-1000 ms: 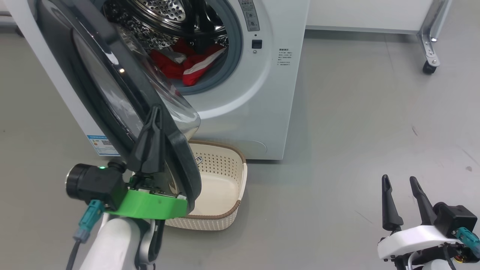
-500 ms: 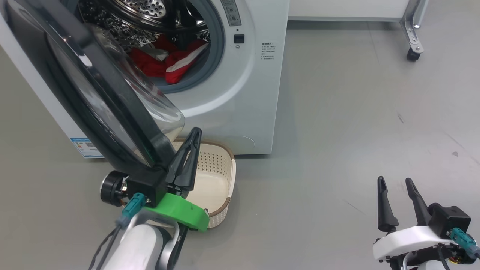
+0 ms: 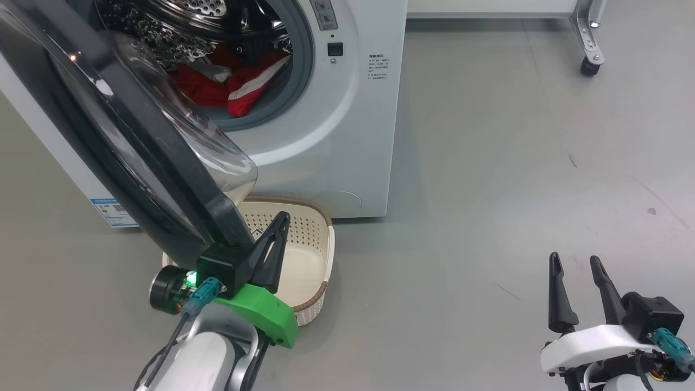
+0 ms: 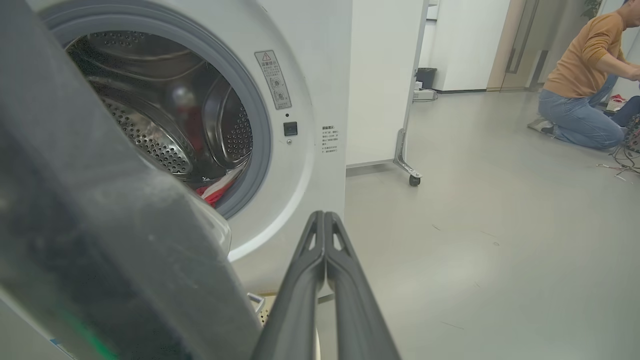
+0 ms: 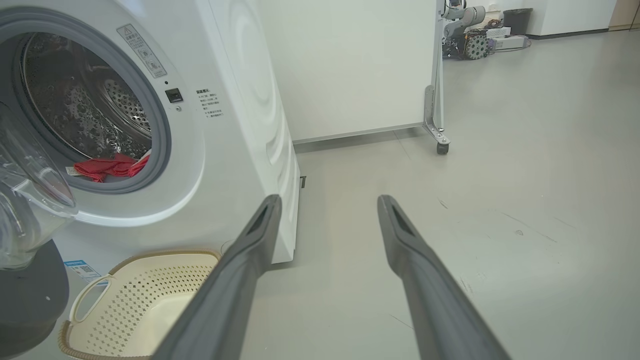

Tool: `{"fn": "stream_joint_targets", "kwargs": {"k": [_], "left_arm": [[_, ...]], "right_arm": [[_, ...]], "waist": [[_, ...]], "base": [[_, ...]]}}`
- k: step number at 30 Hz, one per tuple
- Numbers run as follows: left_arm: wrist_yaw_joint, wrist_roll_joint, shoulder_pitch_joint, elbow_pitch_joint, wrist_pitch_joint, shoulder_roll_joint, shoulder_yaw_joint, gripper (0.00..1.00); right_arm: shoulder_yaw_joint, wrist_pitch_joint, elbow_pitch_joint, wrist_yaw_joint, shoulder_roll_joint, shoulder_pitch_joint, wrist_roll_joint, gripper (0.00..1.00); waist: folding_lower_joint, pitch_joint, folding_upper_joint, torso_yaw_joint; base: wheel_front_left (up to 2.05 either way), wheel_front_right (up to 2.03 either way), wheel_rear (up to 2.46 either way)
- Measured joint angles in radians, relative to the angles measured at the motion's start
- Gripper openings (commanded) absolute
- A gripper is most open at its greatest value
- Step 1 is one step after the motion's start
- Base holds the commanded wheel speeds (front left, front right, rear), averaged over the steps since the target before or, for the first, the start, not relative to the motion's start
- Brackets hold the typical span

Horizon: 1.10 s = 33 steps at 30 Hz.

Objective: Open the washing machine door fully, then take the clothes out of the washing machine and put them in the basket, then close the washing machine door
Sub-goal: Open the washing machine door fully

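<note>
Your left hand (image 3: 279, 222), fingers pinched together on nothing, has slid off the washing machine door (image 3: 163, 163), now swung wider; opening it fully comes next. Your right hand (image 3: 574, 258) hangs spread, empty.

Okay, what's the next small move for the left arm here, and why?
Probably push the shut left gripper leftward against the door rim to open it wider: the door overhangs the basket and partly screens the clothes.

Grey floor (image 3: 488, 163) bears the washing machine (image 3: 353, 136), the basket (image 3: 304, 271) just before it
</note>
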Motion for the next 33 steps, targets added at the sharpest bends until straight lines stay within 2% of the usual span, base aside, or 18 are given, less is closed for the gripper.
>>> {"fn": "stream_joint_targets", "kwargs": {"k": [7, 25, 33], "left_arm": [[0.032, 0.0, 0.0, 0.035, 0.0, 0.0, 0.027, 0.0], [0.032, -0.008, -0.002, 0.067, -0.019, -0.014, 0.024, 0.0], [0.031, -0.017, -0.003, 0.088, -0.03, -0.021, 0.007, 0.0]], "right_arm": [[-0.011, 0.0, 0.005, 0.0, 0.002, 0.0, 0.0, 1.0], [-0.024, 0.0, 0.01, 0.009, 0.006, -0.002, -0.009, 1.0], [-0.036, 0.0, 0.011, 0.009, 0.006, -0.002, -0.009, 1.0]], "waist": [[0.0, 0.004, 0.0, -0.003], [0.0, 0.008, 0.0, 0.03], [0.0, 0.007, 0.0, 0.066]], "base": [[0.0, 0.0, 0.0], [0.0, 0.0, 0.0], [0.0, 0.0, 0.0]]}}
